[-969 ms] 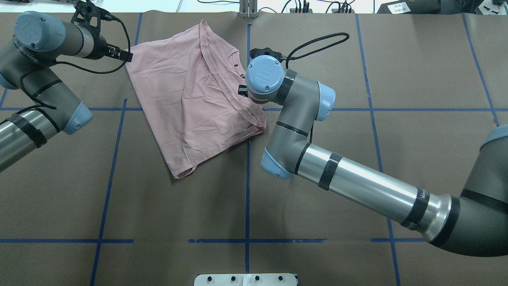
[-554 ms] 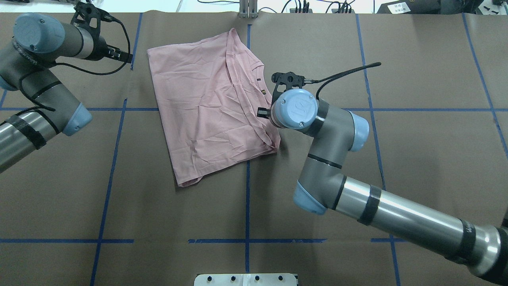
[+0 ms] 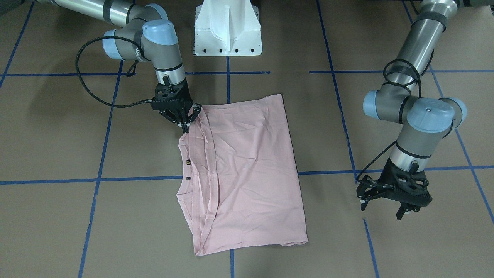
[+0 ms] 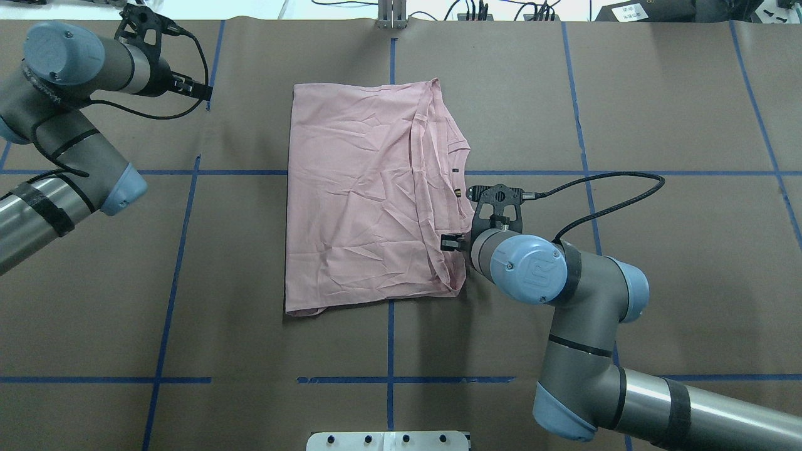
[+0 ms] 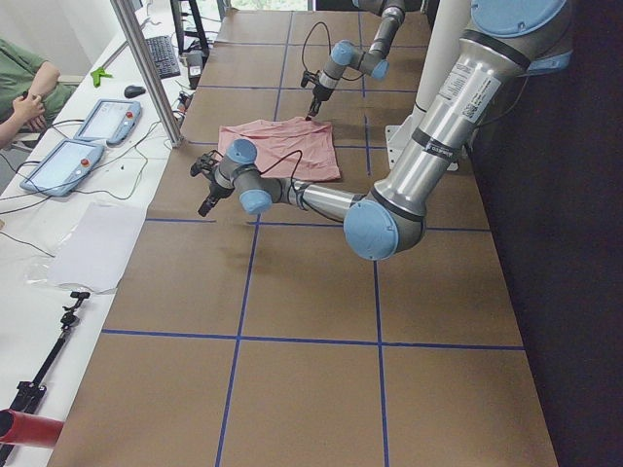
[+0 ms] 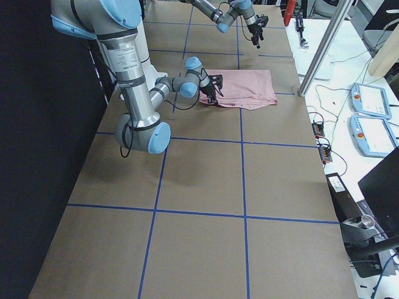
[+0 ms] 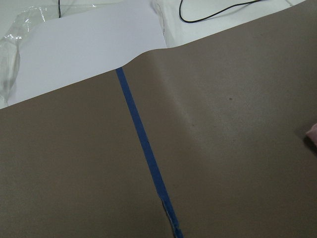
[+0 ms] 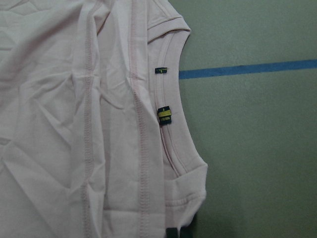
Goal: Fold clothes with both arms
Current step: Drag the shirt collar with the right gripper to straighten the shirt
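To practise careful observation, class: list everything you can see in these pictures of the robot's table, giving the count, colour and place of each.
T-shirt: one, pale pink, partly folded, lying mid-table.
Tags: two, small and dark, at the T-shirt's neckline.
Table: one, brown-covered, under everything.
Tape lines: several, blue, forming a grid on the table.
Base: one, white, at the table's edge between the arms.
Handheld screens: two, grey, on the white side bench.
Paper sheet: one, white, on that bench.
Person: one, green sleeve, beyond the bench.
Left arm: one, silver-grey with light blue joints.
Right arm: one, same colours.
Left gripper: one, black, open and empty, over bare table beside the T-shirt.
Right gripper: one, black, shut on the T-shirt's corner near the neckline.
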Robot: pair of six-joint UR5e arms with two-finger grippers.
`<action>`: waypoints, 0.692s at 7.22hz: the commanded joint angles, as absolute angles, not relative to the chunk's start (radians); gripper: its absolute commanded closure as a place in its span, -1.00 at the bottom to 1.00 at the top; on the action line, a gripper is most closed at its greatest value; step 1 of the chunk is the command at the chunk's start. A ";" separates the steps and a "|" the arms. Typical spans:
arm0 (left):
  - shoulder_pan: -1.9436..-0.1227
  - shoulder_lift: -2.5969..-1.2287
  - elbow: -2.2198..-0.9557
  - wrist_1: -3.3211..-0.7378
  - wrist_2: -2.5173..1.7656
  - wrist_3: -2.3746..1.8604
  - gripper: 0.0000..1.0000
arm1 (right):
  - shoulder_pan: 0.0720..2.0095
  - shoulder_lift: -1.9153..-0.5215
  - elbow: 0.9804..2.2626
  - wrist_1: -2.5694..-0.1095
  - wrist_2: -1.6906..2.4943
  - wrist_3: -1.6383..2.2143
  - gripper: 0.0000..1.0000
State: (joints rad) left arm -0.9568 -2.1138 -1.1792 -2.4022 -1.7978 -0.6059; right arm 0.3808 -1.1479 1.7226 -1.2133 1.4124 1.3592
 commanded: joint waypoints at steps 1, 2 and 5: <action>-0.956 -2.114 -1.186 -2.401 -1.798 -0.606 -1.00 | 0.367 -1.155 1.770 -1.283 1.396 1.342 -1.00; -0.956 -2.114 -1.187 -2.401 -1.798 -0.606 -1.00 | 0.354 -1.106 1.807 -1.459 1.405 1.316 -1.00; -0.954 -2.112 -1.187 -2.398 -1.798 -0.606 -1.00 | 0.339 -0.977 1.720 -1.554 1.405 1.208 -0.29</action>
State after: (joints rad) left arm -0.9547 -2.1136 -1.1872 -2.3993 -1.7978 -0.6059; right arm 0.3444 -1.0211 1.7445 -1.5089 1.3997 1.2667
